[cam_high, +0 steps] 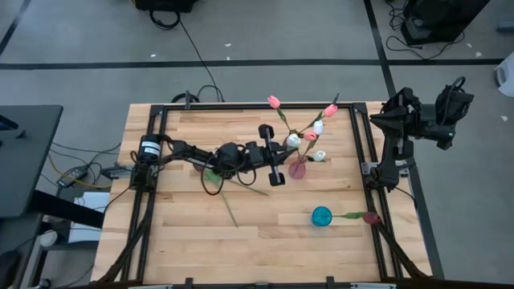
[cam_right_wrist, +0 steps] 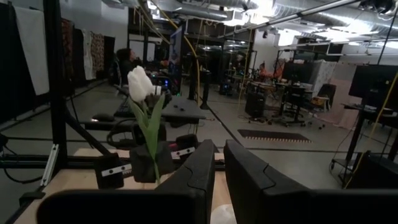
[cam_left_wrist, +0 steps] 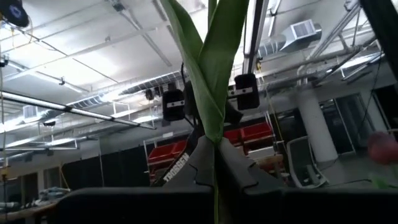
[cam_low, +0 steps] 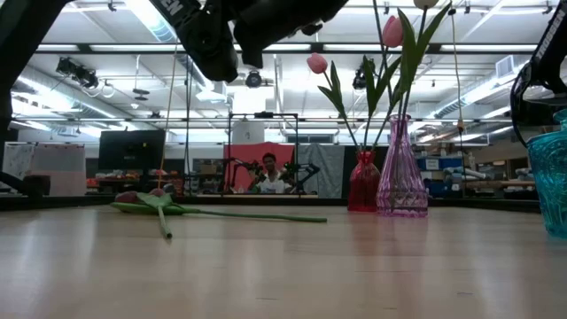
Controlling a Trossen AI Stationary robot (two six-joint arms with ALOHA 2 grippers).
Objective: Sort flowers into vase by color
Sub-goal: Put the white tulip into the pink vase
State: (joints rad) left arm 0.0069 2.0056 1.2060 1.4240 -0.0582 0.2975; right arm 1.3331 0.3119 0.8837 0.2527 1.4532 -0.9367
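My left claw is pinching a green flower stem between its fingers, and the leaves stick up right in front of my wrist camera. I hold this flower high over the worktop, just beside the pink vase. That vase already holds some white flowers, so I think a good part of the job is done. A small red vase stands beside it. Two more flowers lie flat on the wood under my arm and wait to be sorted. A blue vase stands near the right edge with a dark flower standing in it. My left arm reaches straight across the middle. My right claw waits off at the right side with its fingers pressed almost together, holding nothing.
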